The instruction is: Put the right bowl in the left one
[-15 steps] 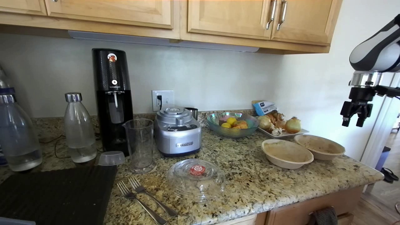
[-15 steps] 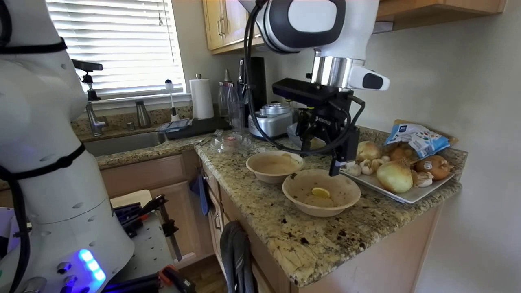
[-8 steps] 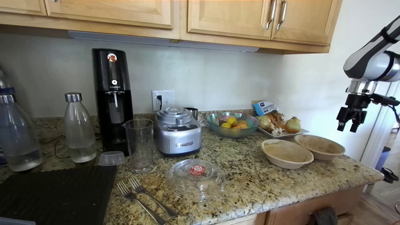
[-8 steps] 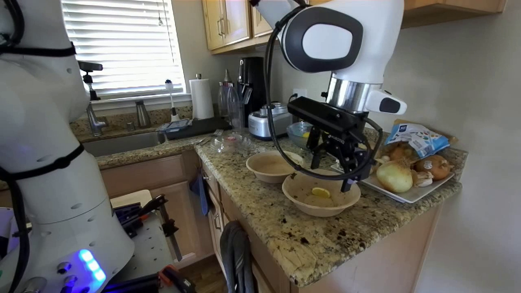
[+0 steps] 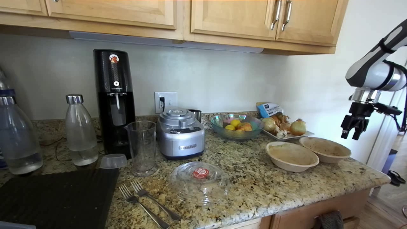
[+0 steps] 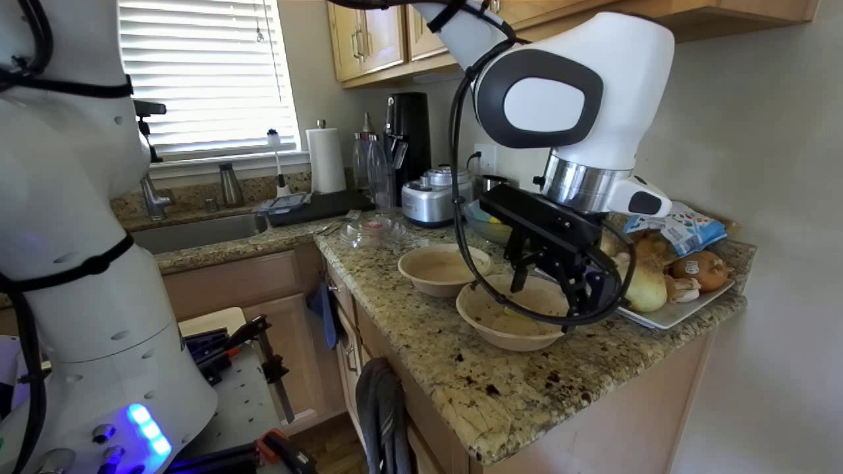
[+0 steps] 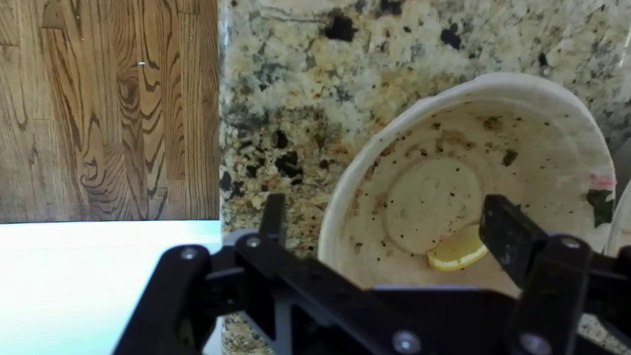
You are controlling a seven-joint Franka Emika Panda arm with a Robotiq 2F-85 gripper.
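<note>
The right bowl, tan and shallow, stands on the counter in both exterior views (image 5: 325,149) (image 6: 490,319); a lemon wedge (image 7: 456,250) and dark specks lie inside. It fills much of the wrist view (image 7: 434,197). The left bowl (image 5: 292,156) (image 6: 442,266) stands close beside it; only a sliver of its rim shows in the wrist view (image 7: 624,224). My gripper (image 5: 350,135) (image 6: 543,306) is open and empty above the right bowl. In the wrist view (image 7: 385,207) one finger is over the counter outside the rim, the other over the bowl's inside.
A white plate (image 6: 658,322) with onions and garlic stands close beside the right bowl. A glass bowl of fruit (image 5: 237,127) and a food processor (image 5: 181,136) stand farther along. A clear plastic lid (image 5: 200,183) lies on the counter. The counter edge (image 7: 222,123) is near the gripper.
My gripper has come down toward the right bowl, shifting left in one exterior picture and right in the other. It stays open. Both bowls have not moved.
</note>
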